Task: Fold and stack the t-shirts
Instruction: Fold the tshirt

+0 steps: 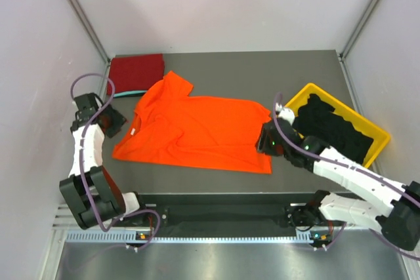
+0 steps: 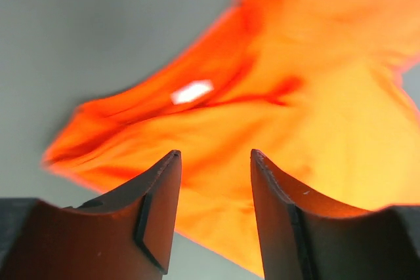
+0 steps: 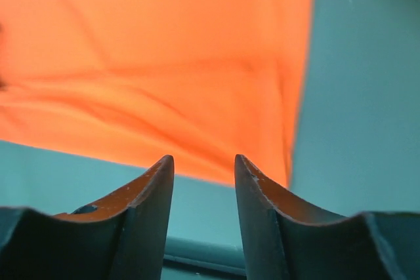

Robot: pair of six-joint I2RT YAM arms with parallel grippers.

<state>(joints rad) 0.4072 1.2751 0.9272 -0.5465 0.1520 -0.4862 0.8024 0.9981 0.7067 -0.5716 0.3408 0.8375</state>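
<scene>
Obs: orange t-shirt [image 1: 197, 132] lies flat mid-table [image 1: 262, 70], long axis L–R. Collar end is twd the table's left edge, hem twd the right edge. My left gripper [image 1: 115, 122] sits just off the collar/shoulder end. My right gripper [image 1: 266, 141] is at the hem's near corner, so each arm is nearer its own end. Both jaws apart, partway open, nothing betw. them. Cloth is just ahead of the tips in both wrist views. Judgement: next move needs a pinch at the collar/shoulder end only.

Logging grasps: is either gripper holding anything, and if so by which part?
Nothing is held: the left gripper and the right gripper are open and empty, beside the orange t-shirt.
</scene>
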